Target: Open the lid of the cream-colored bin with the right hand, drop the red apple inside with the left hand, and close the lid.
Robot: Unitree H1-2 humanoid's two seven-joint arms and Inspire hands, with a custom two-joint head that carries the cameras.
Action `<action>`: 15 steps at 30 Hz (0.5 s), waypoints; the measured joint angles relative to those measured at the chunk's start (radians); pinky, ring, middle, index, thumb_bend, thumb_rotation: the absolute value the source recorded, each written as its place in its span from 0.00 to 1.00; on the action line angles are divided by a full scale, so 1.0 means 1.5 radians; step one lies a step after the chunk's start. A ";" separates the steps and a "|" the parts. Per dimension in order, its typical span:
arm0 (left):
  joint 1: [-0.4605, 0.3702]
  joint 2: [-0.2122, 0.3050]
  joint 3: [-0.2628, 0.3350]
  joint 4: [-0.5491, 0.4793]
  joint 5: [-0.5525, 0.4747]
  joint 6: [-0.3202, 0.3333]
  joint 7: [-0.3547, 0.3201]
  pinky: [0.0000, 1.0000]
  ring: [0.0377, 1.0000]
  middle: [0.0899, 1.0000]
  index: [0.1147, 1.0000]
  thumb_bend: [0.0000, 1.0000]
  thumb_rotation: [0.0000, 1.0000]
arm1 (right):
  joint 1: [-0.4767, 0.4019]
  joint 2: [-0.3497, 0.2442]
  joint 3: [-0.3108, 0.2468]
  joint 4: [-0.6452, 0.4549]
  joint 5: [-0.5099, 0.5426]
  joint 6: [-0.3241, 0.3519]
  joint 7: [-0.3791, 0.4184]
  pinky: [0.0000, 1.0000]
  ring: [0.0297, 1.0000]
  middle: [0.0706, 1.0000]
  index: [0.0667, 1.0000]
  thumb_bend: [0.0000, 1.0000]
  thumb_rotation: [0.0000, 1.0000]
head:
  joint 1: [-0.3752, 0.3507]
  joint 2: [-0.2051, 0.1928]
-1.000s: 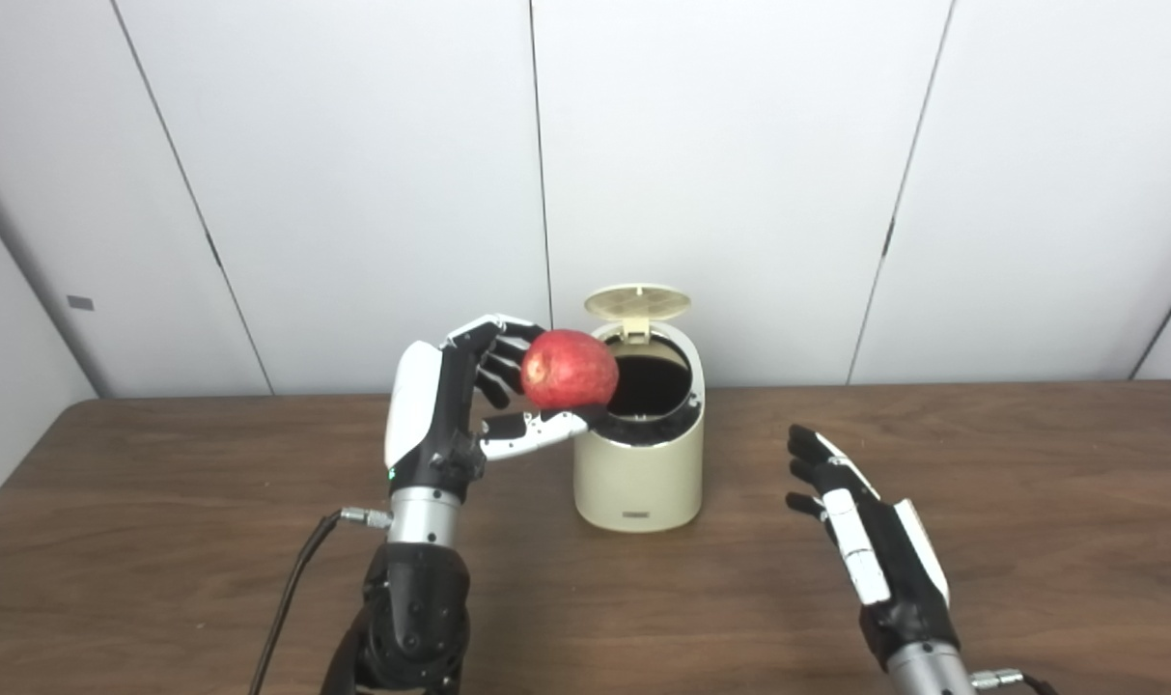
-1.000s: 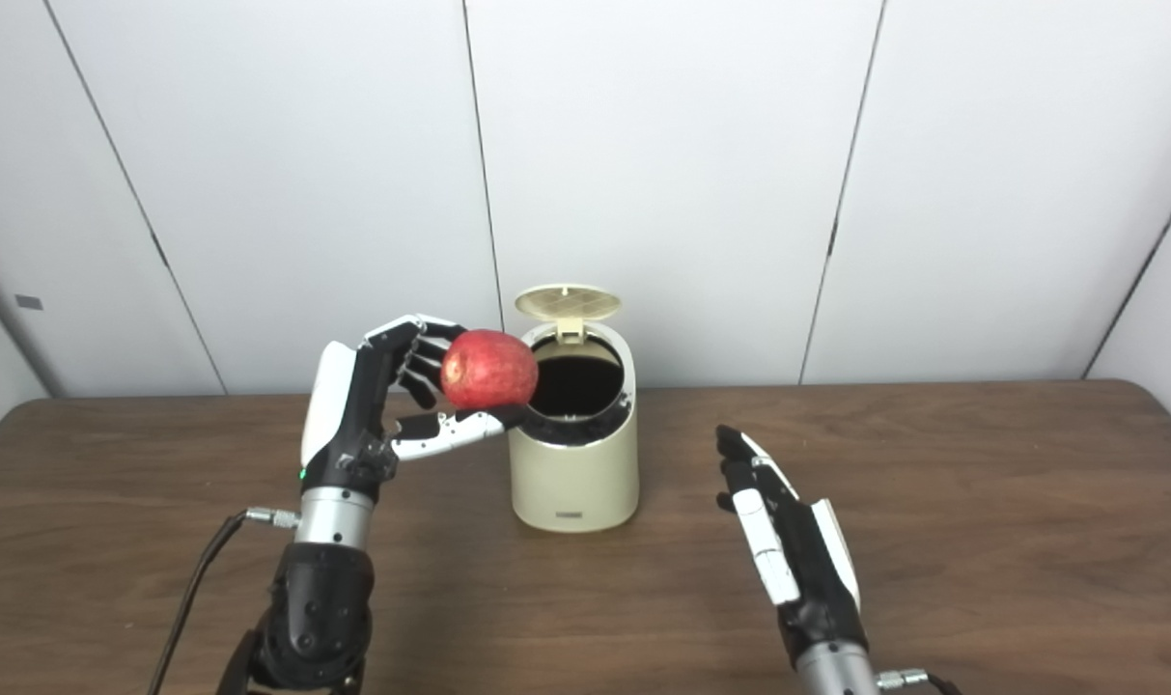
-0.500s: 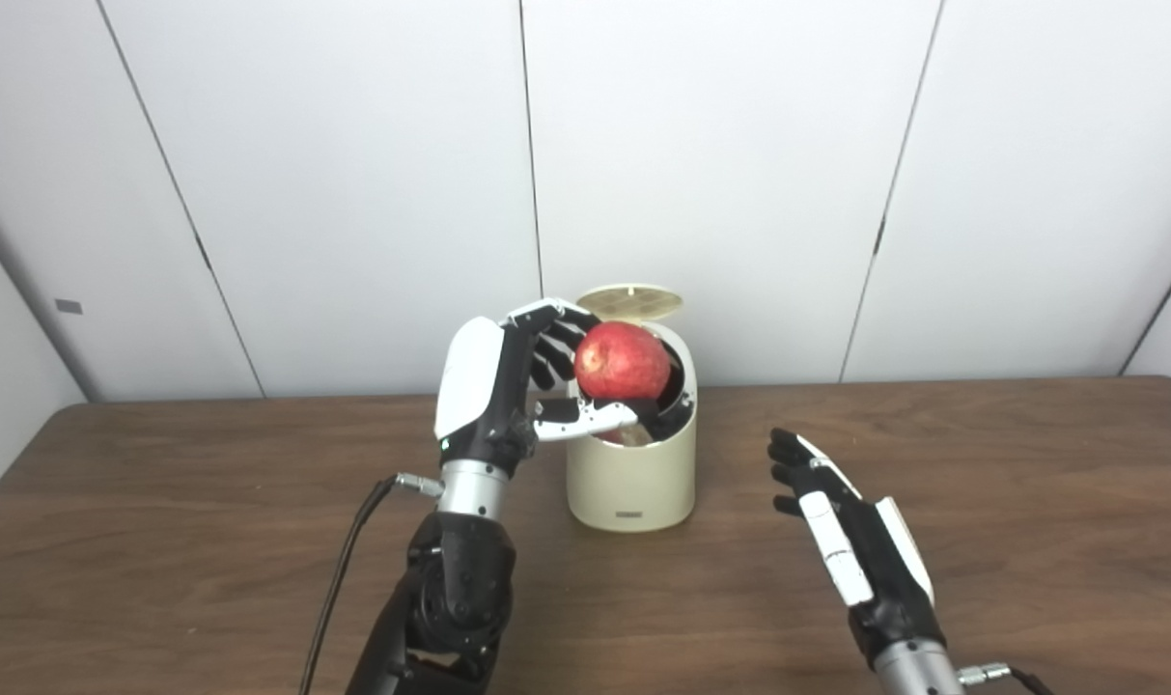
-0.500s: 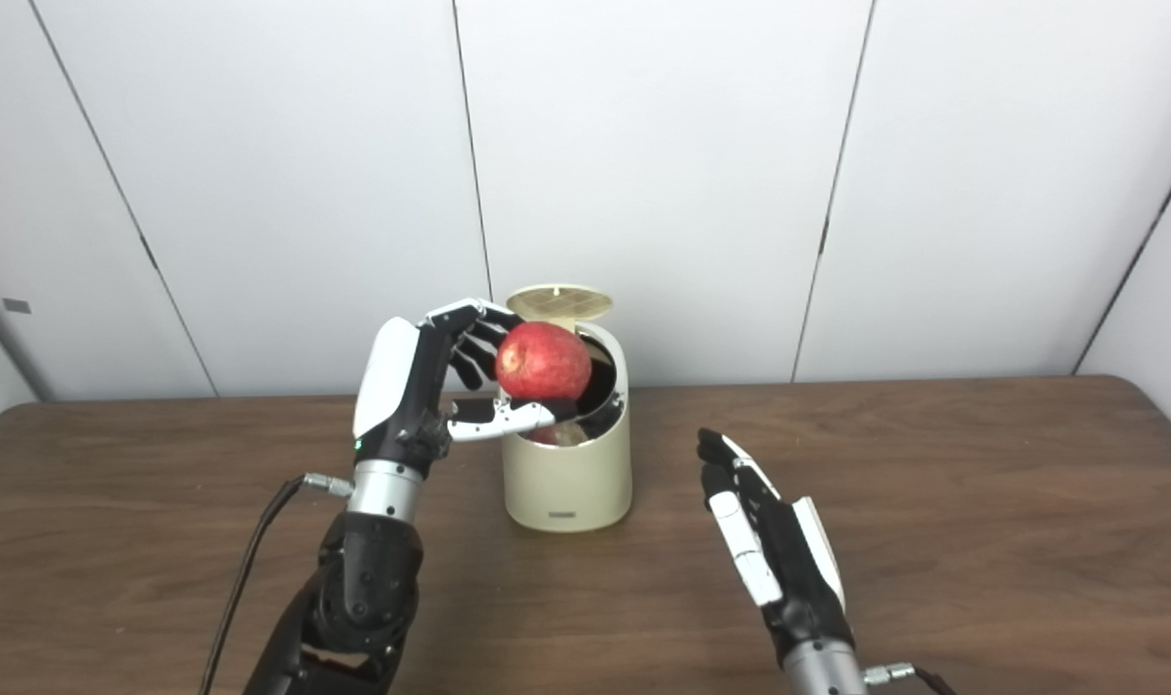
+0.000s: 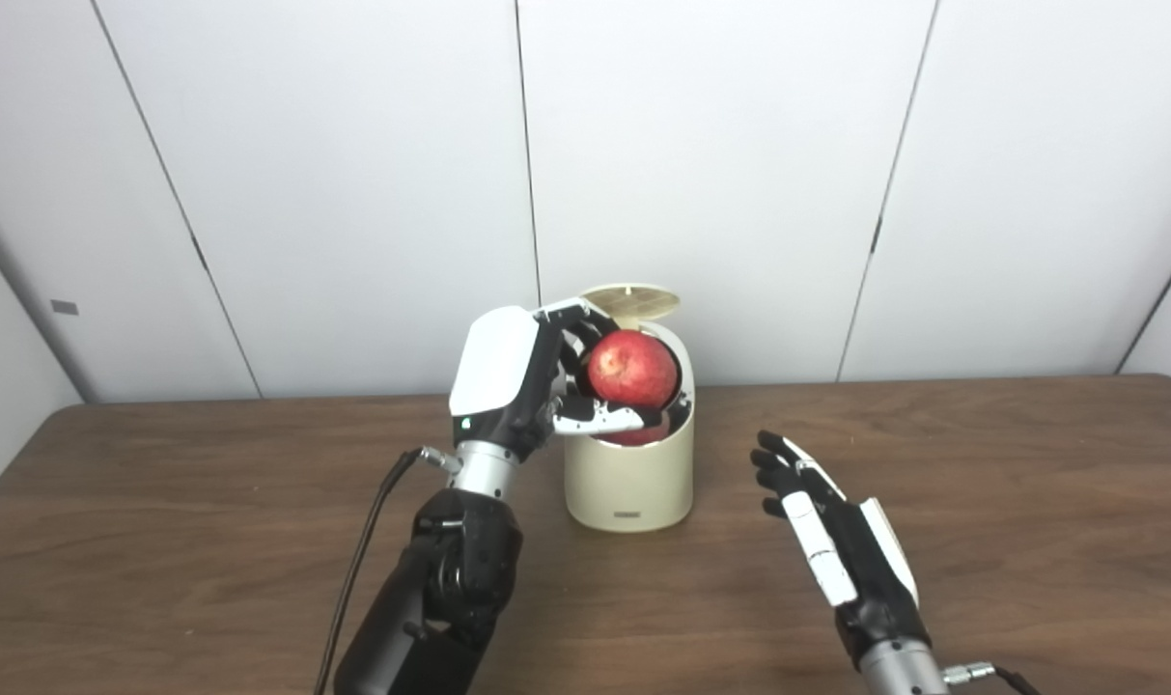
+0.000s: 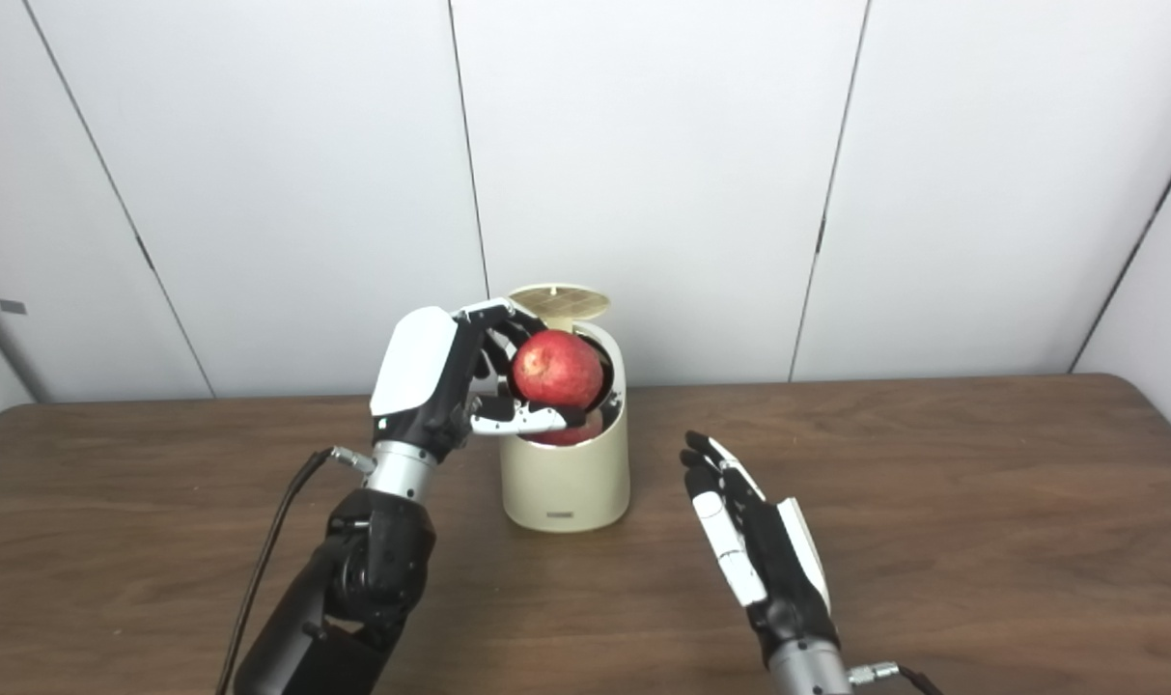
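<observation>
While the right robot hand [image 5: 841, 536] is hovering nearest the camera above the dark brown wooden table [image 5: 981, 502], it is holding nothing, its black-and-white fingers spread apart and pointing toward the bin. Farther in, the left robot hand [image 5: 537, 381] is gripping the round red apple [image 5: 632, 369], fingers curled over its top and thumb propping it from below, right over the mouth of the cream-colored cylindrical plastic bin [image 5: 628, 478]. Behind the fruit, the round cream lid [image 5: 630, 299] is standing raised at the back. The apple is looking nearly as wide as the opening, so an off-centre release could be catching the rim and rolling it onto the table; the thumb could also be snagging inside the mouth.
</observation>
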State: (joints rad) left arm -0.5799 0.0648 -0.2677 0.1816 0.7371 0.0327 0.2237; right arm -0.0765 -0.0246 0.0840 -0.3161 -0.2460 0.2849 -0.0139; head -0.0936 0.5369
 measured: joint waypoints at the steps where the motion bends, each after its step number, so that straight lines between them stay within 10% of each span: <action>1: -0.001 0.000 0.000 0.001 0.001 -0.001 0.001 0.37 0.40 0.49 0.42 0.47 0.00 | 0.000 0.000 0.000 0.000 0.000 0.000 0.000 0.78 0.84 0.85 0.89 0.53 1.00 | 0.001 0.000; 15: -0.021 0.000 -0.008 0.015 0.038 0.005 0.009 0.36 0.42 0.47 0.42 0.48 0.00 | 0.000 0.001 0.001 -0.002 0.007 0.001 0.002 0.78 0.82 0.83 0.89 0.50 1.00 | 0.010 0.002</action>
State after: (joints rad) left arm -0.6112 0.0654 -0.2802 0.2035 0.7941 0.0399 0.2377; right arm -0.0765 -0.0238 0.0851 -0.3187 -0.2362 0.2858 -0.0114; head -0.0782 0.5400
